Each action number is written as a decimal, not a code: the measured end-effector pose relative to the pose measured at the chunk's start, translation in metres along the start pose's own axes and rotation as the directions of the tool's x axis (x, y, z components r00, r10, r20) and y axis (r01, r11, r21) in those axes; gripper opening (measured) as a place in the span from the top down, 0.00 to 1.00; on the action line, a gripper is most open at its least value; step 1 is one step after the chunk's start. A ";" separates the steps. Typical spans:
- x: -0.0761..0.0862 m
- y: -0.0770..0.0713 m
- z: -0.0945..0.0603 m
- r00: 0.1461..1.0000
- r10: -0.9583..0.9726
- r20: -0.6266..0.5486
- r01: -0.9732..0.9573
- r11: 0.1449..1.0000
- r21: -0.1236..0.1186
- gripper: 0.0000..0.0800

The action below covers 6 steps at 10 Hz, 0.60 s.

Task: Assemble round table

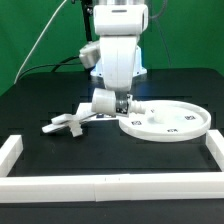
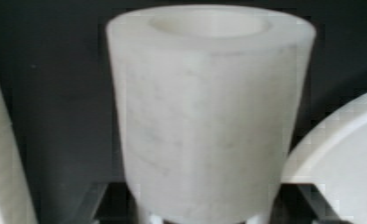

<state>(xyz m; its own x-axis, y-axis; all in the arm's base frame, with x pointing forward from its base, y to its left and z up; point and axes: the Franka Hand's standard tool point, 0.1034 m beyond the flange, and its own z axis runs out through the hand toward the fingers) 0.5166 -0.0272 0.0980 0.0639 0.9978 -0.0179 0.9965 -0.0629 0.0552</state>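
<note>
One black table [image 1: 40, 100] carried everything, and one white arm [image 1: 115, 55] came down over its middle. White border rails [image 1: 60, 188] edged three sides: the exterior view's left, its right and the near side.

The round table lay in three loose parts, one of each. The largest, the single rimmed round disc [image 1: 165, 121], lay flat at the exterior view's right, its rim just beside the gripper [image 2: 196, 202]. The disc bore a few small dark square tags [image 1: 172, 129], too small to read.

The one cylindrical leg [image 2: 201, 110] filled the wrist view, plain white, with its hollow far end showing. Its near end sat between the two dark fingers [image 2: 105, 203], which stood narrow and close against both its sides, so the gripper appeared to be holding the leg. The disc's curved edge showed just beside the leg in that view.

The smallest part, the one cross-shaped foot [image 1: 63, 124], lay on the table at the exterior view's left of the gripper, apart from the disc.
</note>
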 end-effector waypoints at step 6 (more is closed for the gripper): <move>-0.037 -0.021 -0.026 0.993 -0.115 0.013 0.114 0.992 0.047 0.61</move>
<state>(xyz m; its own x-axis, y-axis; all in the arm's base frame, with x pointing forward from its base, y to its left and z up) 0.4920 -0.0625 0.1232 -0.0506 0.9980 -0.0368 0.9987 0.0508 0.0053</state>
